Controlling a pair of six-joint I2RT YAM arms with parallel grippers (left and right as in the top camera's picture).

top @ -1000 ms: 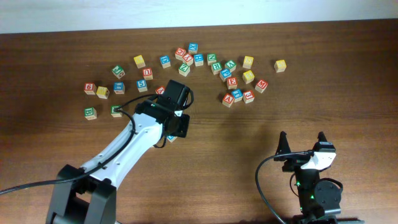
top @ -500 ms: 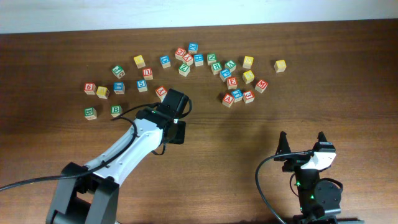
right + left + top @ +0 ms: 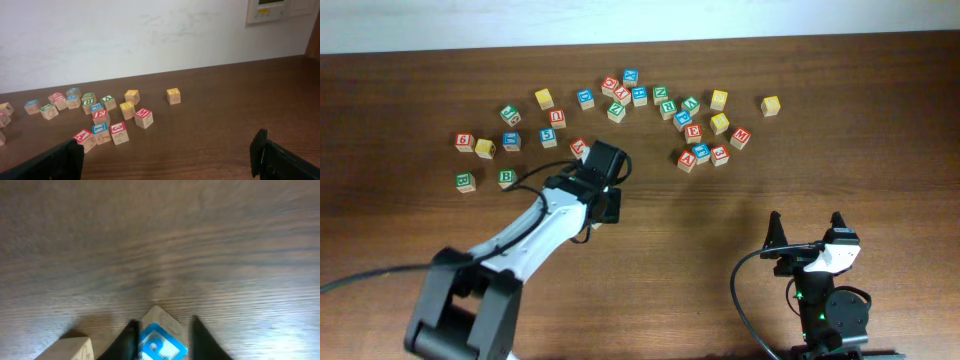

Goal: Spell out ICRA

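Note:
My left gripper (image 3: 607,207) is low over the table, just below the left group of letter cubes. In the left wrist view a blue-faced cube (image 3: 161,346) sits below its fingers. Both fingers are above it; its letter is unreadable. A plain wooden cube side (image 3: 75,349) lies just to its left. A red "A" cube (image 3: 84,137) stands in the right group, beside a blue "I" cube (image 3: 100,130). My right gripper (image 3: 806,220) rests open near the front edge, holding nothing.
Many letter cubes are scattered along the far half of the table, in a left group (image 3: 510,140) and a right group (image 3: 700,130). A lone yellow cube (image 3: 771,105) sits far right. A red cube (image 3: 578,147) lies just beyond the left wrist.
The blue cube that showed just below the left gripper is now covered by it and sits below its fingers. The right arm has not moved.

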